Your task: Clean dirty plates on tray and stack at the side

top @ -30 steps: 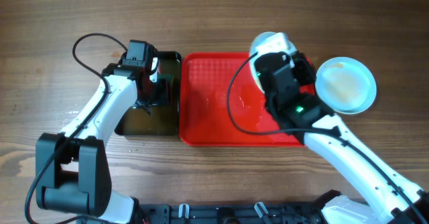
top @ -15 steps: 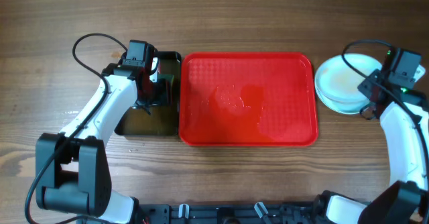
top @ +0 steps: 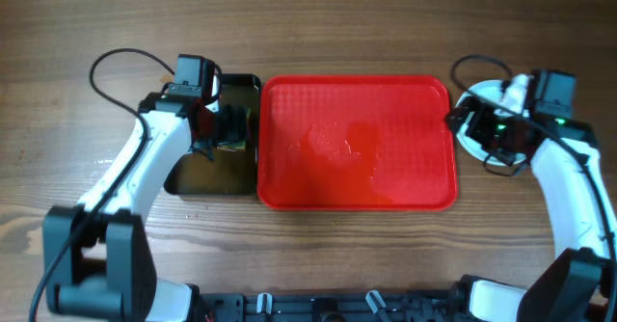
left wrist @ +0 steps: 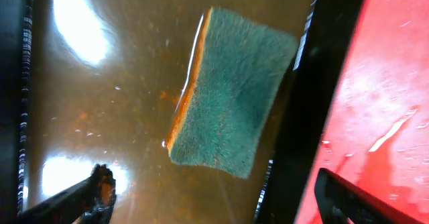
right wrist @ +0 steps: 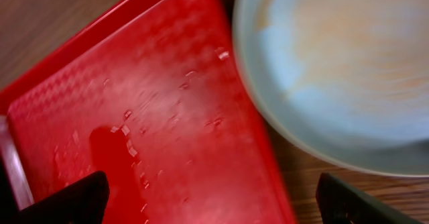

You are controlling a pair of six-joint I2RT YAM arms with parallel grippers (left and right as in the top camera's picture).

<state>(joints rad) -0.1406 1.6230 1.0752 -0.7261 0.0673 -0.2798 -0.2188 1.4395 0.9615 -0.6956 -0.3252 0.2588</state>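
The red tray [top: 357, 182] lies mid-table with nothing on it but wet patches; its right end shows in the right wrist view [right wrist: 154, 117]. The pale-blue plates [top: 469, 146] sit stacked on the wood just right of the tray, mostly under my right arm. The top plate [right wrist: 335, 63] carries a faint brownish film. My right gripper [top: 474, 124] [right wrist: 214, 207] hangs open and empty over the tray's right rim, beside the stack. My left gripper [top: 227, 129] [left wrist: 214, 204] is open above the green sponge [left wrist: 231, 96].
A black tray [top: 198, 173] holding brown water [left wrist: 120, 117] stands against the red tray's left side, and the sponge lies loose in it. The left arm's cable loops over the wood at the back left. Bare wooden table runs along the front.
My right gripper carried a plate from over the tray to the stack at the right, let it go and opened. My left gripper opened wide, leaving the sponge in the black tray.
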